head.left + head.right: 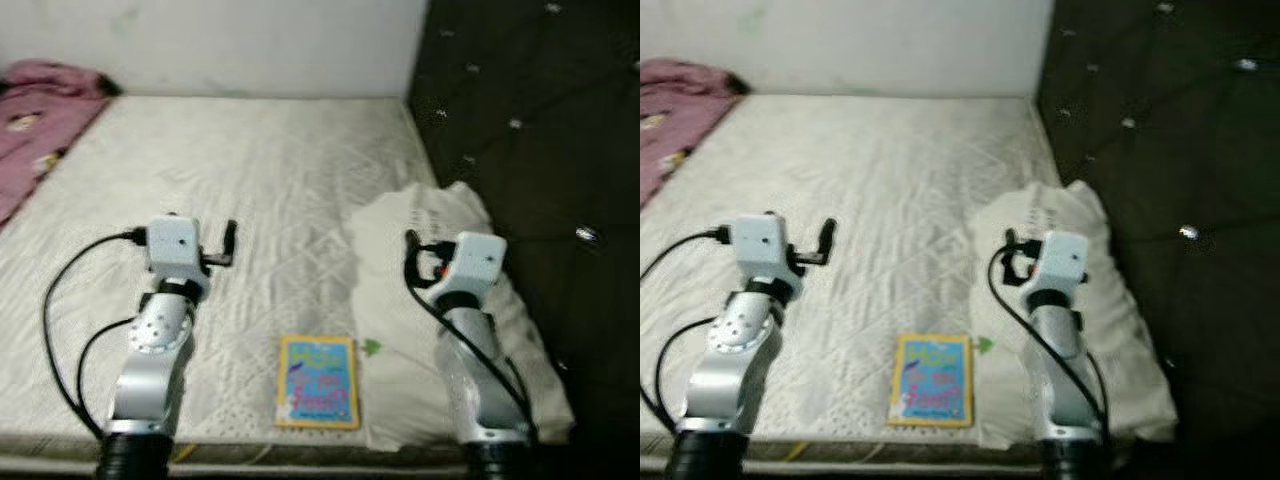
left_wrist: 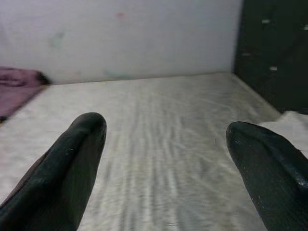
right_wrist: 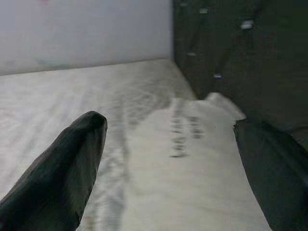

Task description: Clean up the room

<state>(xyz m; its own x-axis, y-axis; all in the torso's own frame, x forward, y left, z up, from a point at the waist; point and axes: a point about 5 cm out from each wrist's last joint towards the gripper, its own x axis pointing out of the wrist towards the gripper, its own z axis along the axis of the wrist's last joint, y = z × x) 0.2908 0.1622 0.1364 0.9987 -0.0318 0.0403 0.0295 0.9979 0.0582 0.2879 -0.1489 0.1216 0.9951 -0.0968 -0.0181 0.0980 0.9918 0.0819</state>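
A: Bed surface?
B: Mattress (image 1: 270, 190) bare toward 12 o'clock; dark headboard (image 1: 530, 150) bounds 3 o'clock. Pink blanket (image 1: 40, 120) cut off at 10 o'clock.
A: Items?
B: Pillow (image 1: 400, 250) under right gripper (image 3: 168, 159), fingers spread. Book (image 1: 318, 382) at 6 o'clock edge. Left gripper (image 2: 166, 159) spread, empty.

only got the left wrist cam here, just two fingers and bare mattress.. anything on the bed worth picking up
Observer: Yes, a yellow-edged book lies flat near the front edge of the mattress, between the two arms.
Operator: which arm is nearer it
Observer: Hard to call; the book sits roughly midway, touching the edge of the white pillow under the right arm.
Operator: is the right gripper busy
Observer: No, the right gripper is open over the pillow, holding nothing.
Operator: anything else lying around
Observer: A pink blanket is bunched at the far left corner by the wall.
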